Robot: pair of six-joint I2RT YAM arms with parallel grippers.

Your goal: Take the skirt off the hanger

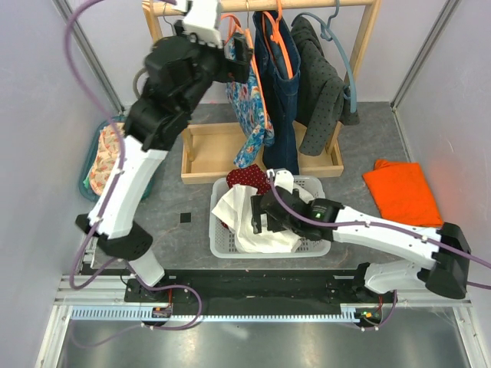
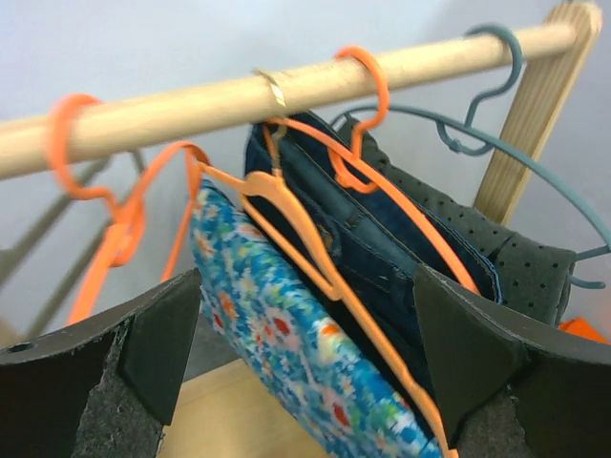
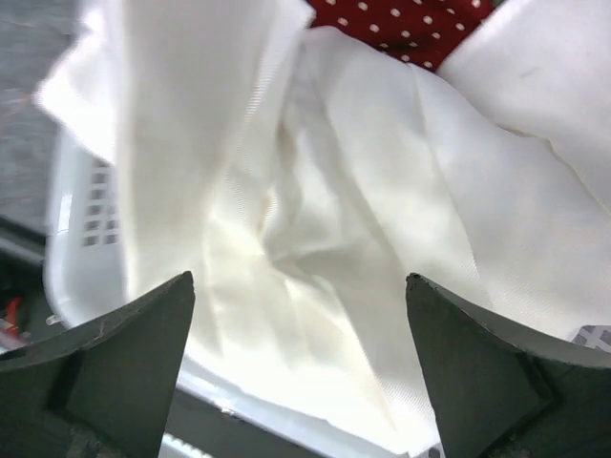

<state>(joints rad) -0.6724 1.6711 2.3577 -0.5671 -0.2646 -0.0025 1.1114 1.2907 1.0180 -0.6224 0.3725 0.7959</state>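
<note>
The white skirt (image 1: 234, 208) (image 3: 315, 219), as far as I can tell, lies crumpled in the white laundry basket (image 1: 328, 184) and spills over its left rim. My right gripper (image 1: 258, 215) (image 3: 298, 286) hovers just above it, open, with nothing between the fingers. An empty orange hanger (image 2: 115, 229) hangs on the wooden rod (image 2: 191, 105). My left gripper (image 1: 239, 47) (image 2: 305, 286) is up at the rod, open. It faces a blue floral garment (image 2: 286, 353) on another orange hanger and grips nothing.
Jeans (image 1: 280, 92) and a dark grey garment (image 1: 322, 92) hang beside the floral one (image 1: 249, 115). A red dotted cloth (image 1: 247, 178) lies in the basket. An orange cloth (image 1: 400, 192) lies at the right, a teal basket (image 1: 100, 161) at the left.
</note>
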